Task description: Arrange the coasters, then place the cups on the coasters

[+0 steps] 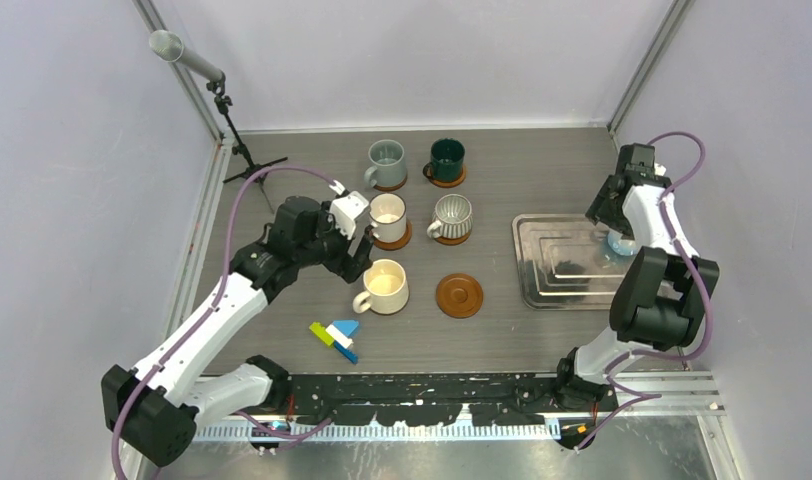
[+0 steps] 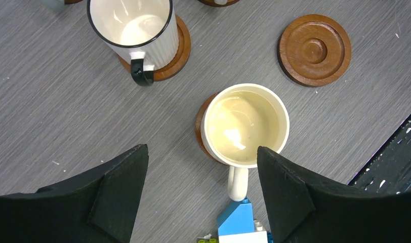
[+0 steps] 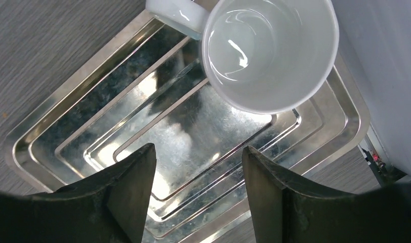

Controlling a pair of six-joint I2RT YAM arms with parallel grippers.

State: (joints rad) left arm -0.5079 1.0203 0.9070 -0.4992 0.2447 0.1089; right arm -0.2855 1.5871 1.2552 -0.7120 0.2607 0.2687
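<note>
My right end effector [image 3: 198,151] is wide open and empty above the steel tray [image 3: 41,147]. The white mug [image 3: 269,50] stands at the tray's edge, near the wall. I think a finger could knock it over there. One coaster [image 1: 459,296] is bare.

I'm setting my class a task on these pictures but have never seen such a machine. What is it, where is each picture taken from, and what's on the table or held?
Two robot arms are bolted to a table's near edge. The wide picture looks down from above; the others come from wrist cameras. Five mugs stand on wooden coasters; one coaster is bare. The left gripper hangs open above the cream mug; the right gripper, open too, hovers over a steel tray holding a white mug. Coloured blocks lie nearby. Nothing is held.
</note>
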